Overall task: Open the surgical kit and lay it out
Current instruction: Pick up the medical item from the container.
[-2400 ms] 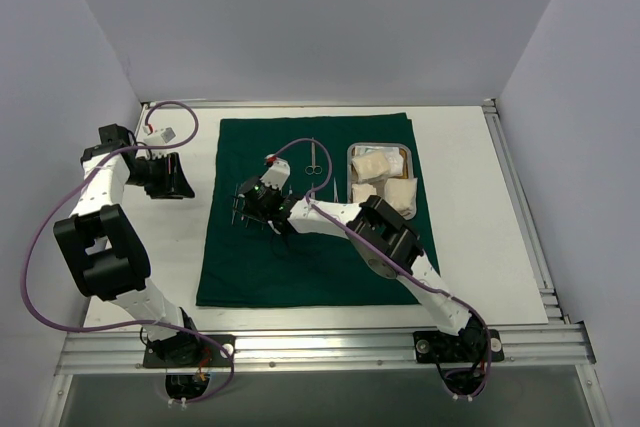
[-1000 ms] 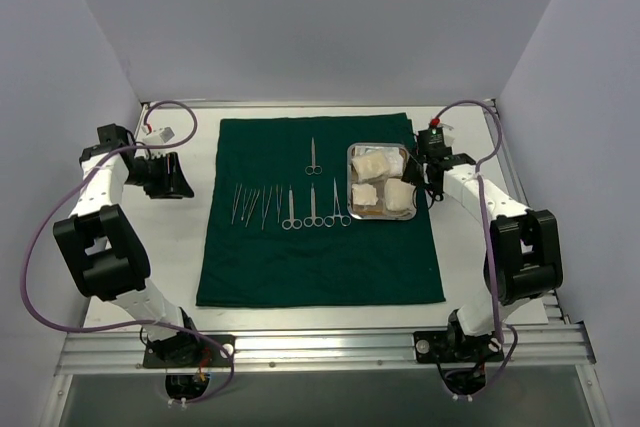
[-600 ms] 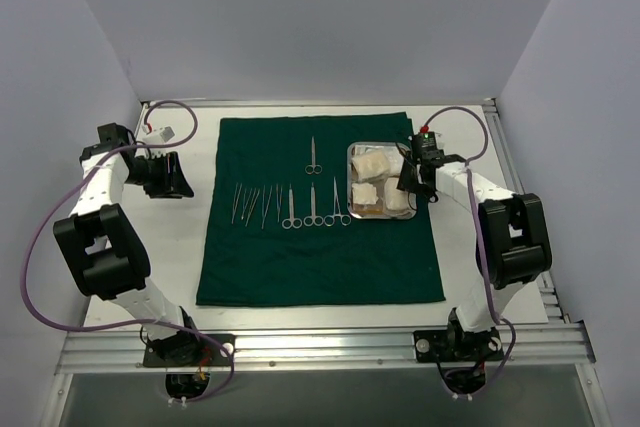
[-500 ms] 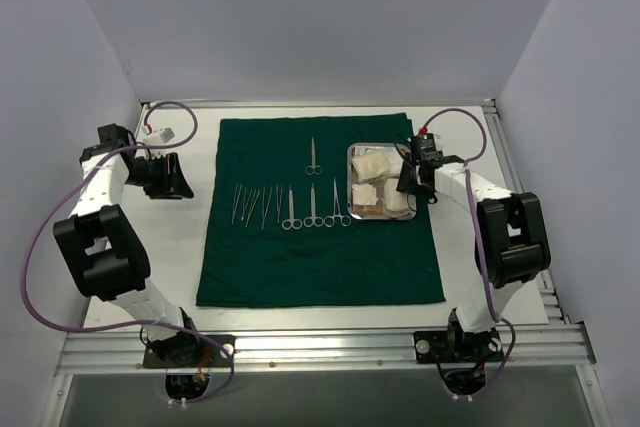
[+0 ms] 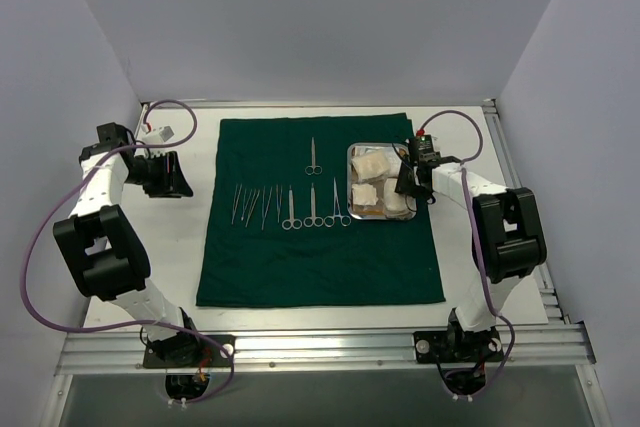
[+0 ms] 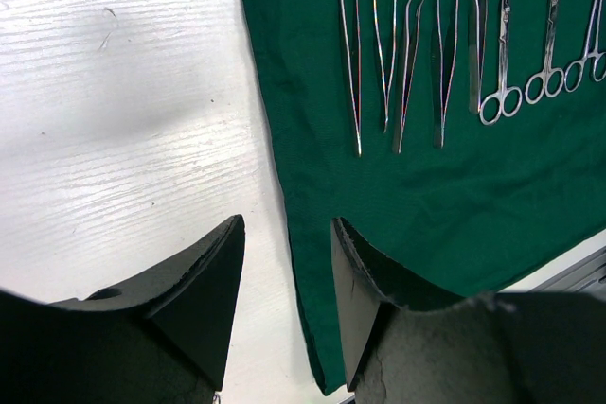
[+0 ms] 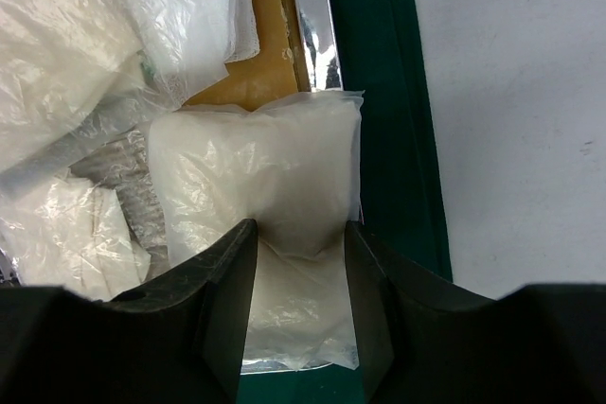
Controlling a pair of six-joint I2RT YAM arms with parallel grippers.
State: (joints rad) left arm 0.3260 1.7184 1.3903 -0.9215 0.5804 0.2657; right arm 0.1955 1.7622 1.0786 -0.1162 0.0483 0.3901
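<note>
The dark green cloth point(image 5: 320, 267) lies spread flat on the table. On it is a row of slim forceps point(image 5: 255, 204) and ring-handled scissors and clamps point(image 5: 313, 209), with one more pair of scissors point(image 5: 313, 155) behind. The steel tray point(image 5: 380, 146) at the cloth's right holds white gauze packets. My right gripper point(image 5: 405, 187) point(image 7: 300, 226) is down in the tray, open, its fingers straddling a clear gauze packet point(image 7: 256, 167) at the tray's right wall point(image 7: 312, 16). My left gripper point(image 5: 165, 175) point(image 6: 287, 224) hovers part open over the bare table left of the cloth, holding nothing.
Loose packets and gauze point(image 7: 57, 54) fill the rest of the tray. Bare white table point(image 6: 123, 92) lies left of the cloth. A white cable connector point(image 5: 160, 134) sits at the far left. Metal rails point(image 5: 515, 177) run along the right and front edges.
My right arm swung from over the forceps row to the tray's right side, then settled down over the near-right gauze packet. The left arm has not moved.
</note>
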